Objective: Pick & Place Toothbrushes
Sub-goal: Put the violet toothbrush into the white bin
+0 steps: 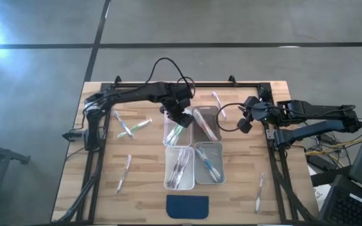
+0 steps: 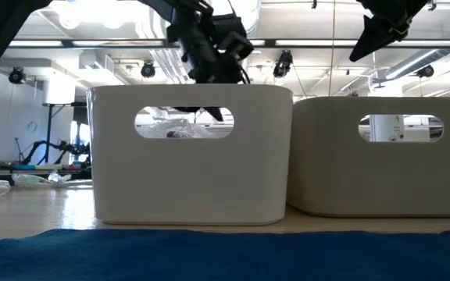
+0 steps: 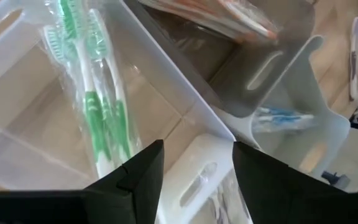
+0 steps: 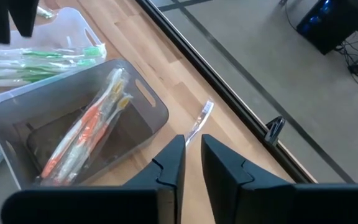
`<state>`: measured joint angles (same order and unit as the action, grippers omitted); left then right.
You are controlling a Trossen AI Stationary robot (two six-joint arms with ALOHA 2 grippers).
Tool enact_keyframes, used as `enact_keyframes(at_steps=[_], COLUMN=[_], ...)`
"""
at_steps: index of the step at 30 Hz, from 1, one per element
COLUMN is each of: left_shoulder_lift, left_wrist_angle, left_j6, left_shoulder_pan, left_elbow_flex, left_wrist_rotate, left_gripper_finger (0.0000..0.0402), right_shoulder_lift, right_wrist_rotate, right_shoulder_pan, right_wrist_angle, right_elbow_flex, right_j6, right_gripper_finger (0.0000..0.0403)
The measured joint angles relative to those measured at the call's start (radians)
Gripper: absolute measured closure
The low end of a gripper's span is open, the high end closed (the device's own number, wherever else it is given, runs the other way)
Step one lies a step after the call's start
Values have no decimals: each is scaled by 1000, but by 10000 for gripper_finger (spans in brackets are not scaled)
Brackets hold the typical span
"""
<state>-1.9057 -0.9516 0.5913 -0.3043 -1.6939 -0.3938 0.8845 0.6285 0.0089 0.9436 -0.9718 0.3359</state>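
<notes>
Four clear bins stand together mid-table. Wrapped green toothbrushes (image 3: 95,106) lie slanted in the far left bin (image 1: 170,139). My left gripper (image 3: 197,165) hovers open above that bin's near right corner, slanting down, with nothing between its fingers. The far right bin (image 1: 213,113) holds orange toothbrushes (image 4: 82,140), the near right bin (image 1: 201,176) blue ones (image 1: 211,166), and the near left bin (image 1: 168,179) dark ones (image 1: 181,166). My right gripper (image 4: 192,152) hangs above the table right of the bins, only a narrow gap between its fingers, holding nothing.
Loose toothbrushes lie on the wood at the left (image 1: 131,129), near left (image 1: 124,172), far side (image 4: 199,118) and near right (image 1: 259,188). A dark blue pad (image 1: 188,206) sits at the near edge. A black frame rail (image 1: 187,83) runs along the far edge.
</notes>
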Motion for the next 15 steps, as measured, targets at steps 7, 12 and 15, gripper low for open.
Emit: enact_keyframes(at_steps=[7,12,15], left_shoulder_lift=[11,13,17], left_wrist_angle=[-149,-266,-354], left_j6=[-23,-41,-56], left_shoulder_pan=[-4,-4,0], left_elbow_flex=[-114,-226,-302], left_wrist_rotate=[3,57,136], left_gripper_finger=[207,207,208], right_shoulder_lift=[0,-1,-1], right_wrist_rotate=[0,0,-1], right_shoulder_pan=[0,0,0], right_wrist_angle=[23,25,29], right_elbow_flex=[1,18,32], right_j6=[4,5,16], right_gripper_finger=[355,341,332])
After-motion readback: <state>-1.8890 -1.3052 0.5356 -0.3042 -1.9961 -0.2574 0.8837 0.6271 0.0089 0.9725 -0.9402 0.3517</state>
